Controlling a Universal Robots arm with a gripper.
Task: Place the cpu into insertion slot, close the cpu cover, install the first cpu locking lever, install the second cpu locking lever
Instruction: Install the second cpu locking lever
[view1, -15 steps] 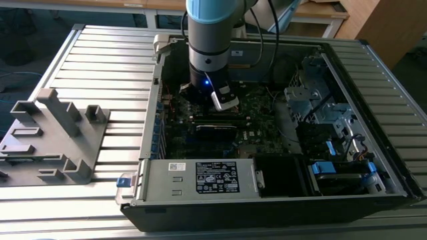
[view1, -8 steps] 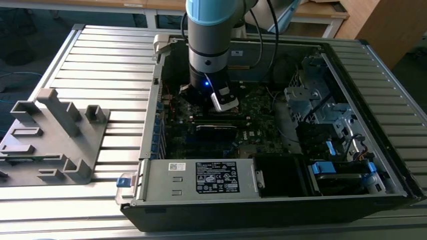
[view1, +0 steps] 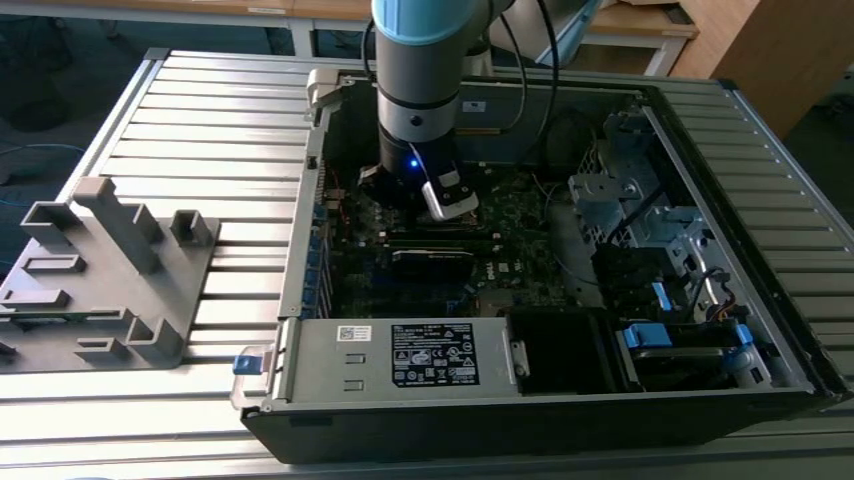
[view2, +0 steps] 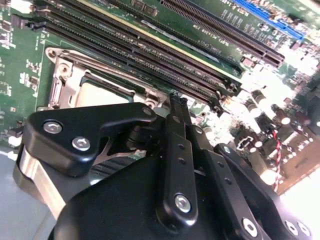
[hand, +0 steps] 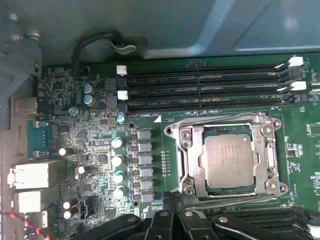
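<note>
The cpu (hand: 229, 161), a flat square chip with a dull grey metal top, lies in the insertion slot (hand: 272, 187) on the green board. The silvery cpu cover (hand: 192, 162) lies flat over it, framing the chip through its window. Thin wire levers run along the socket's edges; whether they are latched I cannot tell. My gripper (hand: 175, 200) hovers just beside one edge of the socket, its black fingers together with nothing between them. In the second wrist view the gripper (view2: 175, 100) points down next to the cpu (view2: 100, 92). In the exterior view the gripper (view1: 400, 220) is inside the open computer case (view1: 787, 330).
Long black memory slots (hand: 205, 90) run beside the socket. Capacitors (hand: 118, 160) and rear ports (hand: 35, 175) stand nearby. A black module (view1: 430, 258) lies on the board. Drive bays and cables (view1: 654, 250) fill the exterior view's right. A grey fixture (view1: 107, 270) sits outside the case.
</note>
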